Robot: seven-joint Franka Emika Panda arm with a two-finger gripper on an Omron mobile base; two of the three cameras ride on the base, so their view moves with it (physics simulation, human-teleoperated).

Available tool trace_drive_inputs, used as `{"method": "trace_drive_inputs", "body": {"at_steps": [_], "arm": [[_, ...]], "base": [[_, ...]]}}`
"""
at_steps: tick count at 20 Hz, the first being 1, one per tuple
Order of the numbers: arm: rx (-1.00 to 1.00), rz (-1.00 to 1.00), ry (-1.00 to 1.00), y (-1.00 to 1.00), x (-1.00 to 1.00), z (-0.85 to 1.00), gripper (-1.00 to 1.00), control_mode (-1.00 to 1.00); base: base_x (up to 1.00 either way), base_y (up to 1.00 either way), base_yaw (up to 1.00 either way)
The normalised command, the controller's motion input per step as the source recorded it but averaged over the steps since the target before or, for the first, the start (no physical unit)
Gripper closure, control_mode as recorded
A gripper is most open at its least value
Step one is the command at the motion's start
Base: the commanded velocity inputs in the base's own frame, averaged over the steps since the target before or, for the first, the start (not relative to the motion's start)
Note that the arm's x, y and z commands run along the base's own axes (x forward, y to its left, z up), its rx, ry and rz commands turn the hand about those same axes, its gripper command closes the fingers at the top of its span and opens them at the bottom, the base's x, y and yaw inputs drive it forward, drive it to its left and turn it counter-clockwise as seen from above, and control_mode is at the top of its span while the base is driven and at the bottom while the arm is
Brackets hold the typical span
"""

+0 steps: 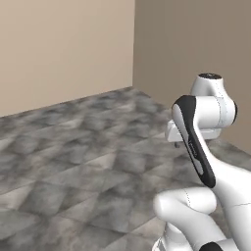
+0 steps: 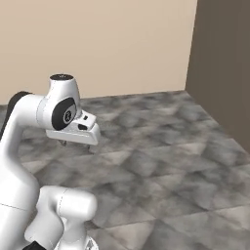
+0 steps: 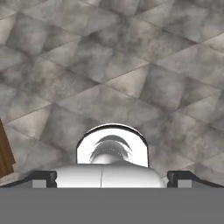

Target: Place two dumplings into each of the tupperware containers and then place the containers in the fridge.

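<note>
Facing bare walls (image 1: 63, 49) and a grey stone-patterned floor (image 1: 73, 162), the robot is looking at none of the task's things, so where the dumplings, containers and fridge are standing cannot be told. Judging by kind, the fridge door is likely needing a firm pull, the plastic boxes are probably handling light and slick, best taken by a rim, and the dumplings soft, wanting a gentle pinch. Nothing is blocking the arm. The jaws (image 2: 75, 145) are hanging over the floor, holding nothing; they are wide apart.
</note>
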Motion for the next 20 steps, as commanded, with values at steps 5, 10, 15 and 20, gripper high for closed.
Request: {"method": "trace_drive_inputs", "body": {"at_steps": [5,10,15,20], "arm": [[0.00,0.00,0.00,0.00,0.00,0.00,-1.00,1.00],[0.00,0.00,0.00,0.00,0.00,0.00,-1.00,1.00],[0.00,0.00,0.00,0.00,0.00,0.00,-1.00,1.00],[0.00,0.00,0.00,0.00,0.00,0.00,-1.00,1.00]], "base": [[1.00,-0.50,0.32],[1.00,-0.11,0.32],[1.00,-0.05,0.28],[1.00,-0.03,0.39]]}}
